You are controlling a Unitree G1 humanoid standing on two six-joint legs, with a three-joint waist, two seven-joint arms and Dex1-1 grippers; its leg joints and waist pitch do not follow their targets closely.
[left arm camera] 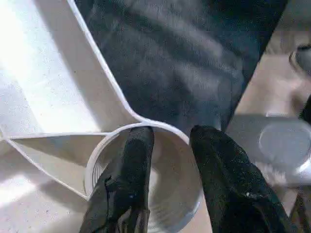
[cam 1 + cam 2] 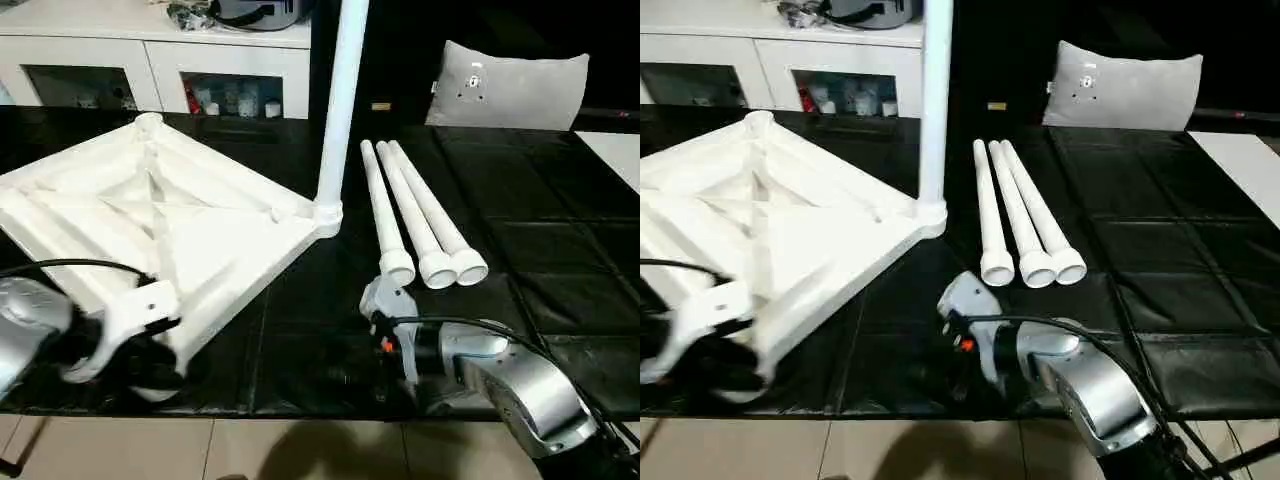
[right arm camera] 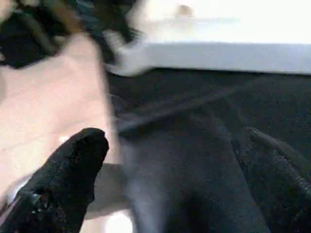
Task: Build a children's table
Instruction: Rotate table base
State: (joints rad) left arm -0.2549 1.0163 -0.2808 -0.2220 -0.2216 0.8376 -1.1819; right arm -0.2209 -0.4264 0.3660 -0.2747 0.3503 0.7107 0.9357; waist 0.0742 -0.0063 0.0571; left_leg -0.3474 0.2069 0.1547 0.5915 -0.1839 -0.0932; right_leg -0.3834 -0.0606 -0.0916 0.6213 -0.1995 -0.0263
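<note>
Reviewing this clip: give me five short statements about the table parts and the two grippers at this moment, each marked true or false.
1. One leg already stands upright in a corner socket of the table top. True.
2. Four loose legs lie on the black mat. False: three loose legs lie side by side on the mat.
3. The left gripper is closed on the rim of a corner socket, one finger inside it and one outside. True.
4. The right gripper holds a leg. False: its fingers stand wide apart over the mat with nothing between them.
5. The table top lies with its ribbed underside facing up. True.
</note>
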